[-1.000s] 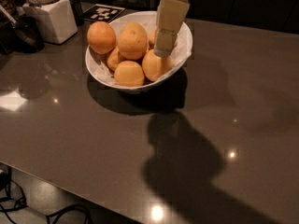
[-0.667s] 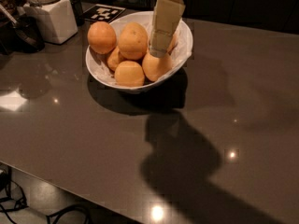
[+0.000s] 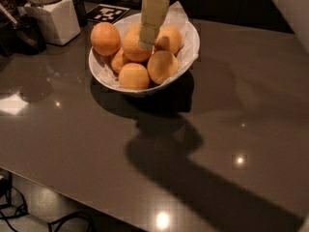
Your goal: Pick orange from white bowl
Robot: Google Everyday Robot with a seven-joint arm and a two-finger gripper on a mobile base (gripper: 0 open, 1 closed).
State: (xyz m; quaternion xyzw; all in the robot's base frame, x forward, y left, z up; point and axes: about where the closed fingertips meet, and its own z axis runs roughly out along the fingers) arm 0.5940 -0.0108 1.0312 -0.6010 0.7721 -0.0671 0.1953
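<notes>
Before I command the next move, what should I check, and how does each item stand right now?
1. Gripper over the white bowl: ok, its tip is at the top-centre orange.
2. Grasp on the orange: cannot tell.
3. Orange out of the bowl: not ok, it sits in the pile.
4. Room around the orange: not ok, neighbouring oranges crowd it.
5. White jar apart from the bowl: ok, back left.

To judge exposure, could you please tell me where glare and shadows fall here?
Camera view: bright glints dot the glossy table, a white patch glares at its left edge, a heavy shadow runs from the white bowl toward lower right; the pincer hangs over the bowl.
</notes>
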